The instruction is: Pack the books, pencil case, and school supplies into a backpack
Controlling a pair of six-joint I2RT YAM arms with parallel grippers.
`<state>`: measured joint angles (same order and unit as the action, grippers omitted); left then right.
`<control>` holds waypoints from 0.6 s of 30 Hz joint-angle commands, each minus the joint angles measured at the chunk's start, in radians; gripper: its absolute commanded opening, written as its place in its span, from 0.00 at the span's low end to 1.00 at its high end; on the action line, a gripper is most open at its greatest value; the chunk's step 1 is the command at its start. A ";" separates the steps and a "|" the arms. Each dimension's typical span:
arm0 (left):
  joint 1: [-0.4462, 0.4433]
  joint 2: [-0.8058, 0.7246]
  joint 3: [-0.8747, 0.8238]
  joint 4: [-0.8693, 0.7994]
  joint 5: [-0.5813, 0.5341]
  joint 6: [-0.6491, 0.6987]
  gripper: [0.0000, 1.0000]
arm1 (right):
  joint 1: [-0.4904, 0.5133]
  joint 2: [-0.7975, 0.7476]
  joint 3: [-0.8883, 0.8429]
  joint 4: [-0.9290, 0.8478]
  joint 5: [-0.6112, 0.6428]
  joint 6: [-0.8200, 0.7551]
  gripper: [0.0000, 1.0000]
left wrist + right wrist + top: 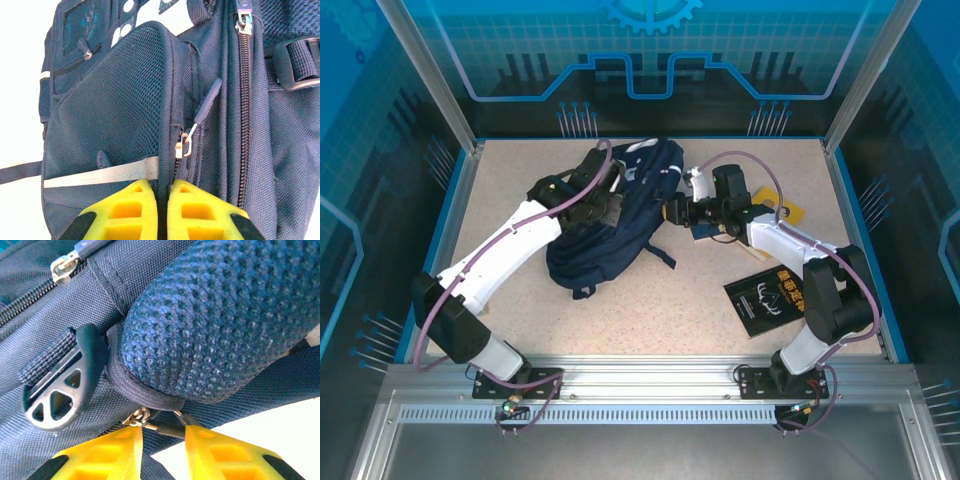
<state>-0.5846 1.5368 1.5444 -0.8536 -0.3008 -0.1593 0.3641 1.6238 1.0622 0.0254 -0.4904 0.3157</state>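
The navy backpack lies in the middle of the table. My left gripper rests on its top and is shut on a fabric seam beside a zipper slider. My right gripper is at the bag's right edge, under a padded mesh strap. Its yellow fingertips stand a little apart, pinching a dark zipper pull end to end. A yellow book lies partly under the right arm. Nearer the front lies a black book. The pencil case is out of view.
Blue walls border the table left, right and back. A loose strap trails from the bag toward the front. A plastic buckle sits just left of the right fingers. Bare tabletop shows between the arms.
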 commanded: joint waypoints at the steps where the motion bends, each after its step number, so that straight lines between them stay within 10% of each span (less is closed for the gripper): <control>1: 0.003 -0.078 0.077 0.065 0.040 -0.019 0.00 | 0.020 0.008 0.025 -0.022 0.017 -0.097 0.28; 18: 0.022 -0.054 0.068 0.070 0.054 -0.025 0.00 | 0.049 0.057 0.068 0.027 0.015 -0.216 0.16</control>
<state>-0.5652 1.5249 1.5513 -0.8680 -0.2638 -0.1673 0.3931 1.6657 1.0973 0.0307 -0.4534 0.1253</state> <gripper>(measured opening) 0.079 0.192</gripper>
